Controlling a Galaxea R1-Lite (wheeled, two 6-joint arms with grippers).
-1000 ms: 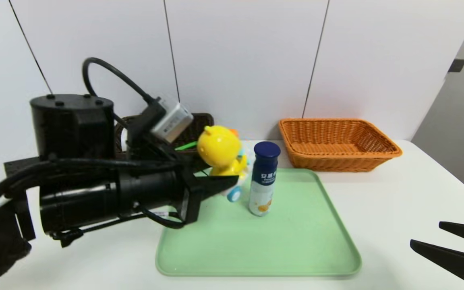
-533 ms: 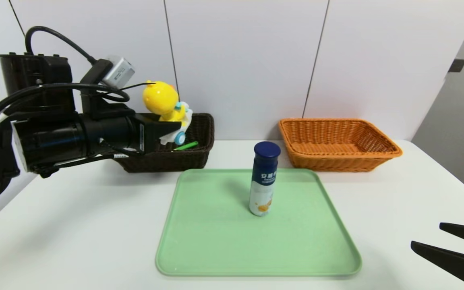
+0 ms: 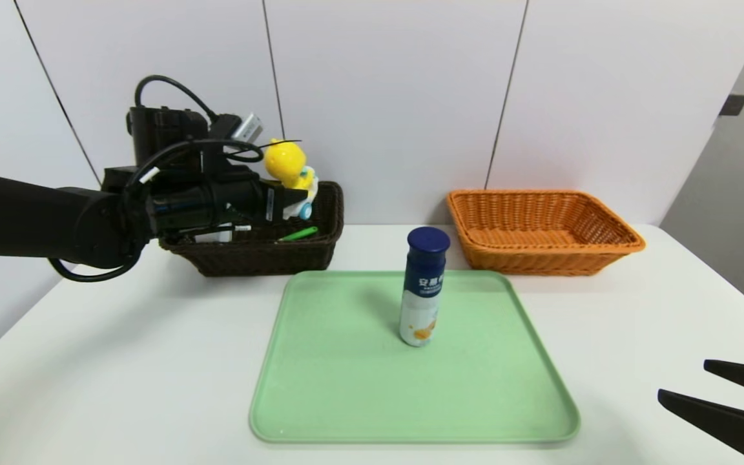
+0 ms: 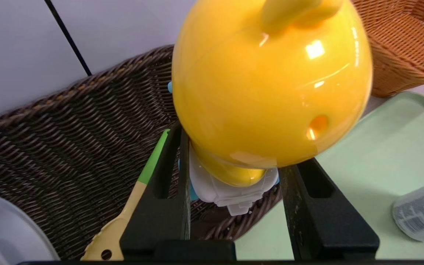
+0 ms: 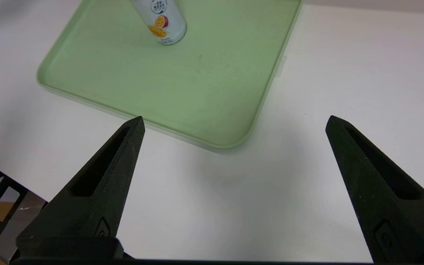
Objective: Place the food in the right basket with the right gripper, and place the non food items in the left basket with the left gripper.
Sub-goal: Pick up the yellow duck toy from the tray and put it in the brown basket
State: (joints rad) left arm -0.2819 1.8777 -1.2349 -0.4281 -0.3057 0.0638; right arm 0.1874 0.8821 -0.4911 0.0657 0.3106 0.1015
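Yellow plastic duck toy (image 3: 285,169) clamped at its white base between fingers of left gripper (image 3: 289,201), held above dark brown wicker basket (image 3: 262,255). Blue-capped white bottle (image 3: 423,287) upright on pale green tray (image 3: 475,400). Right gripper (image 5: 234,147) spread wide over white table (image 3: 637,310), gripping nothing

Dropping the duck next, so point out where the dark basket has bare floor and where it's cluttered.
The left gripper holds the yellow duck toy over the dark basket. Bare weave lies along the back wall. Crowded nearer the arm: a white lid and a green-handled utensil.
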